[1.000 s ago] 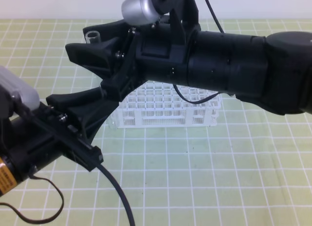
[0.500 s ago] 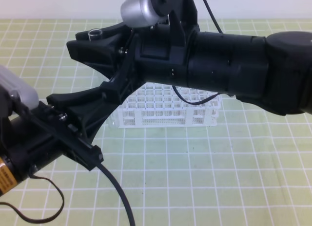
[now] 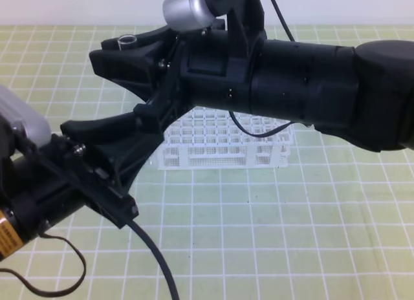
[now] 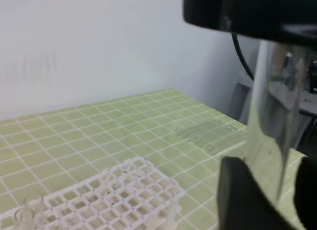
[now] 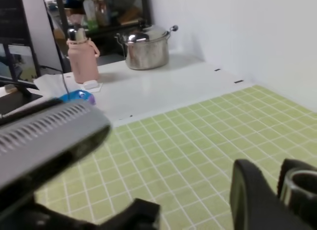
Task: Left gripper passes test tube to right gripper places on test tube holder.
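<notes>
Nearest the lens, low on the left: the left gripper [image 4: 277,195], with dark fingers [image 4: 242,200] set either side of the lower end of the test tube [image 4: 271,121], held upright in mid-air well above the green gridded mat [image 3: 259,235]; impossible to say from either view whether pressing on the glass or standing just clear of it. Just above and beyond, reaching across from the right: the right gripper [image 3: 126,51], closed narrowly about the upper part of the same tube, with only the round open rim showing above the black fingers. Judged a handover at its midpoint, with glass shared between two claws so as never to go unsupported. Farther back, under the big dark arm: the white test tube holder [image 3: 220,145], square holes facing up, placed within easy reach for the coming drop. Beyond the mat, on a white counter: a steel pot [image 5: 147,49] and a pink bottle [image 5: 80,54].
</notes>
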